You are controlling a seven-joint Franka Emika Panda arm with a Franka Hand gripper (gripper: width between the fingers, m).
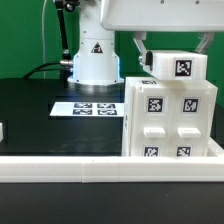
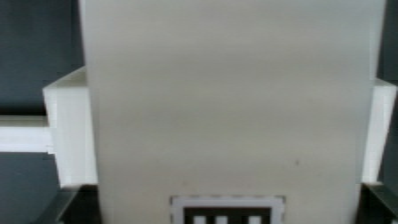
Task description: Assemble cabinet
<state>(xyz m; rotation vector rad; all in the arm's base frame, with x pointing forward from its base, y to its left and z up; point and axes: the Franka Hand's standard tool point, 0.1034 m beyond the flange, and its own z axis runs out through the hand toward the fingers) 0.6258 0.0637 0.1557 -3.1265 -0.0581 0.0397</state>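
The cabinet [image 1: 168, 118], a large white box with tagged drawer-like blocks on its front, stands upright at the exterior view's right, against the front rail. A white tagged top block [image 1: 182, 67] sits on it. My gripper [image 1: 174, 58] comes down from above. One dark finger [image 1: 141, 52] stands at the block's left side and the other at its right, so it looks shut on the block. In the wrist view the white block [image 2: 222, 100] fills the middle, with a tag [image 2: 228, 212] at its edge. The fingers show there at the bottom corners.
The marker board [image 1: 95, 107] lies flat on the black table left of the cabinet. The arm's white base [image 1: 95, 60] stands behind it. A long white border rail [image 1: 90, 166] runs along the front edge. A small white piece [image 1: 2, 130] sits at the far left.
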